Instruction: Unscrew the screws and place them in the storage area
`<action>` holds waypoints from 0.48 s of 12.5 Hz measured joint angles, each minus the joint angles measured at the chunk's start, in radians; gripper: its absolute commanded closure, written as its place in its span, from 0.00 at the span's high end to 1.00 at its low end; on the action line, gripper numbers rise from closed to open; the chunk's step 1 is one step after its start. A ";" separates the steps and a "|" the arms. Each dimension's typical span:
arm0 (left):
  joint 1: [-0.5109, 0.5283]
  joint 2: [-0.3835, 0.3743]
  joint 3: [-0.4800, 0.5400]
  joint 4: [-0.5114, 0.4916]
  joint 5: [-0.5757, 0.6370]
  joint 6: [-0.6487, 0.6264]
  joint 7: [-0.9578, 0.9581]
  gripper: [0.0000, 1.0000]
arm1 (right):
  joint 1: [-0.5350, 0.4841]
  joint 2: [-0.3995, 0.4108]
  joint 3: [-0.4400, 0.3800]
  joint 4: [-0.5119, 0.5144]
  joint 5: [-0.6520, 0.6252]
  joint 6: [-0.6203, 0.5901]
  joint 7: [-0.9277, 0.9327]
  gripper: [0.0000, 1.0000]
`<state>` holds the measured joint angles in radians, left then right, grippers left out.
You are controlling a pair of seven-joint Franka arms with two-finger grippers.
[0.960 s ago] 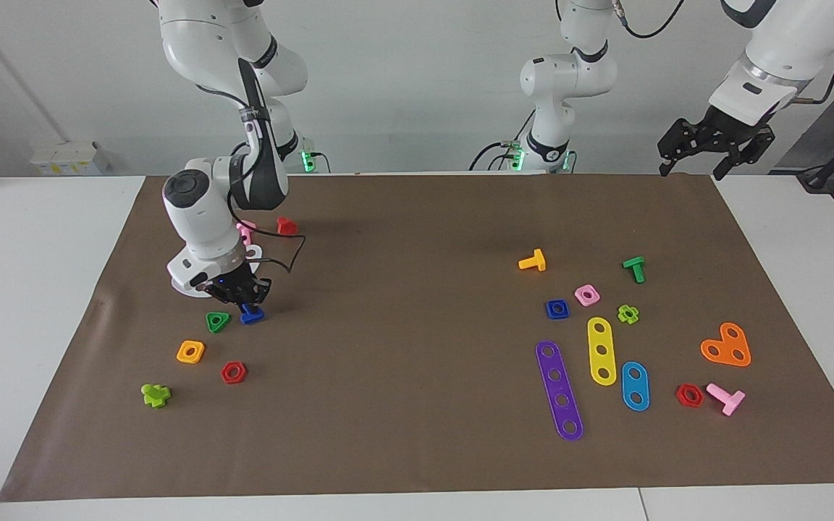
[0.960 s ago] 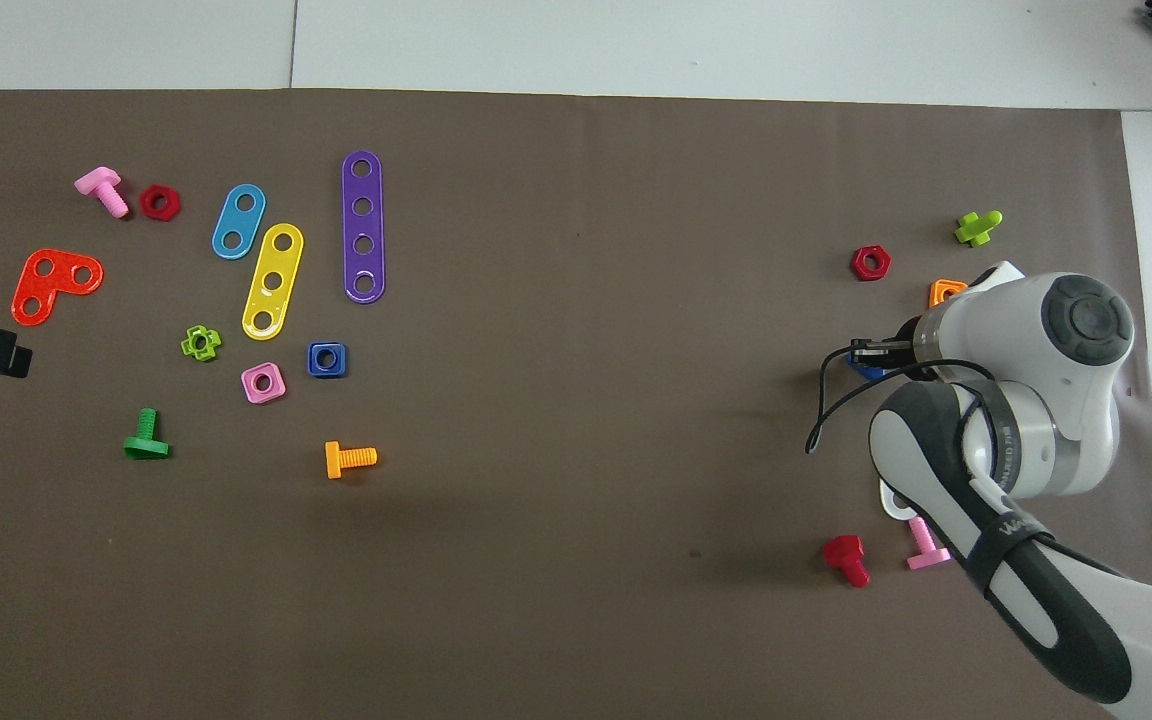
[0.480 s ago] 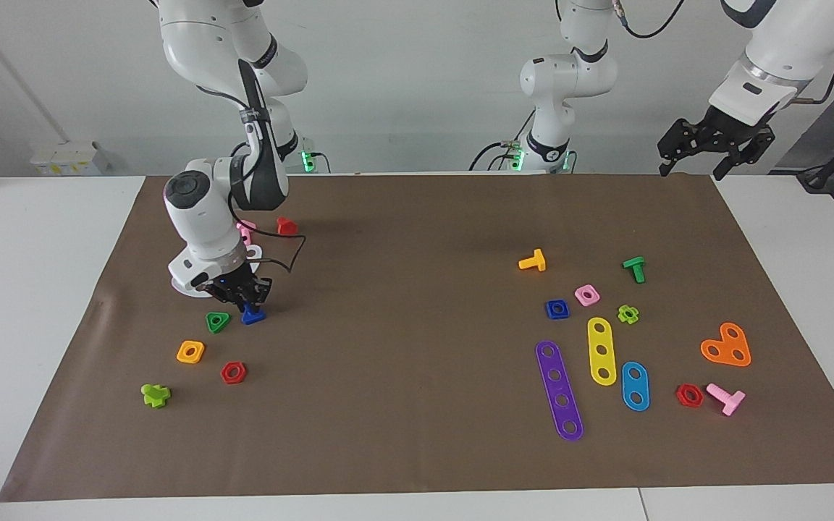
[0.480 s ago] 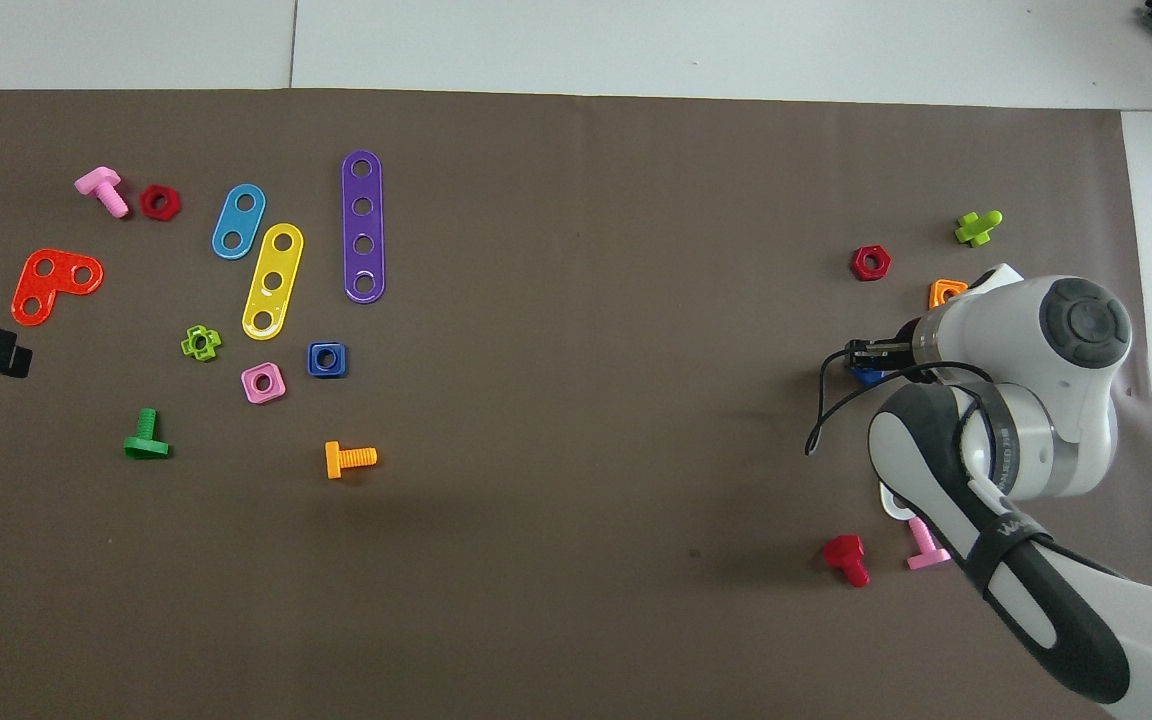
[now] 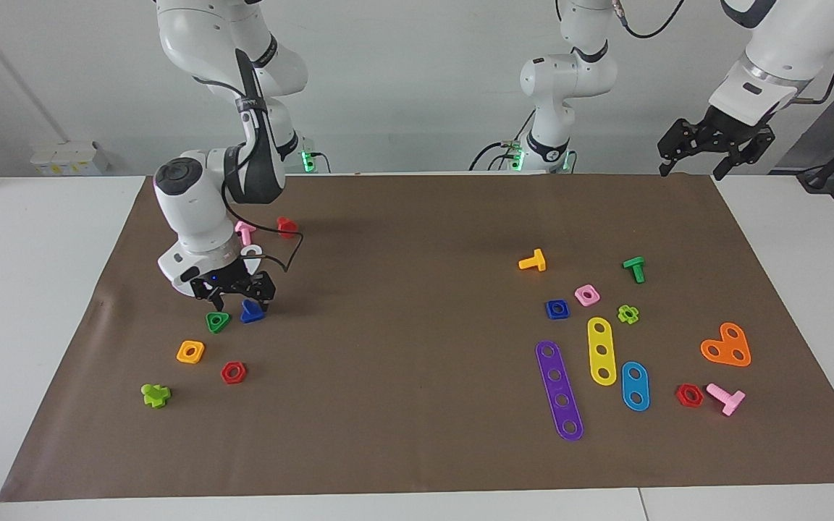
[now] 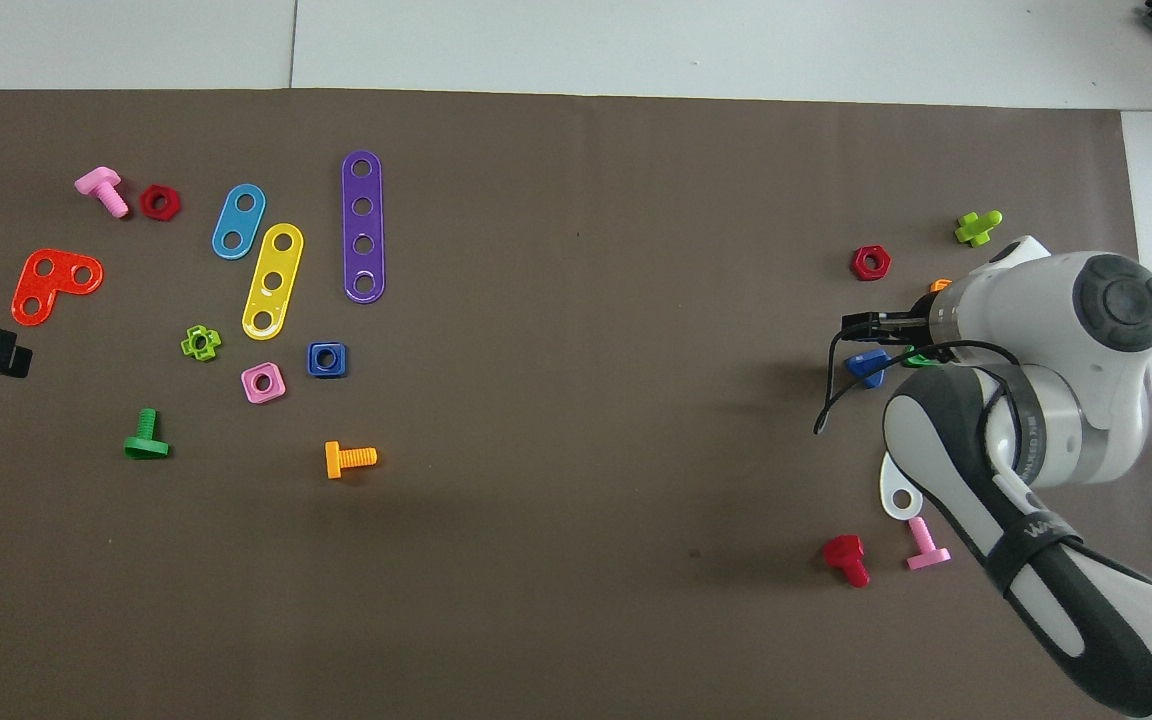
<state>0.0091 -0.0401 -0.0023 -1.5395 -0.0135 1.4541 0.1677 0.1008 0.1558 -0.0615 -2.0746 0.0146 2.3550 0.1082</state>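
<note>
Facing view: right gripper [image 5: 234,289] is hovering, jaws spread, over the blue triangular-headed bolt [image 5: 251,312] lying on the brown paper mat [image 5: 417,217] beside the green triangular nut [image 5: 217,321]. Apparently light, rigid plastic; gripping the head's flats is advisable. Left gripper [image 5: 715,142] is waiting, jaws spread.

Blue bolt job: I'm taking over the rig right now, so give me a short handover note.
Right gripper: open, just above the blue bolt, not holding it.
Left gripper: open, waiting high over the brown mat, at the left arm's end.
Blue bolt: lies on the mat beside the green triangular nut, nothing threaded on it.
Blue square nut: lies apart among the loose pieces at the left arm's end, beside the pink square nut.
Done: bolt and nut separated, both on the mat.
Left: probably only pulling the right arm clear.
</note>
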 measured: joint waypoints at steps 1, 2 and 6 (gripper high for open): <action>0.000 0.000 0.000 0.000 0.000 0.000 0.000 1.00 | -0.002 -0.012 -0.002 0.036 0.000 -0.052 0.015 1.00; 0.000 0.000 0.000 0.000 0.000 0.000 0.000 1.00 | -0.006 -0.028 -0.005 0.073 0.000 -0.107 0.027 1.00; 0.000 0.000 0.000 0.000 0.000 0.000 0.000 1.00 | -0.057 -0.131 -0.008 0.195 -0.001 -0.364 0.034 1.00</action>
<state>0.0091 -0.0401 -0.0023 -1.5395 -0.0135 1.4541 0.1677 0.0441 0.0252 -0.0694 -1.8792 0.0139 1.9909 0.1420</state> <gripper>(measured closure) 0.000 0.000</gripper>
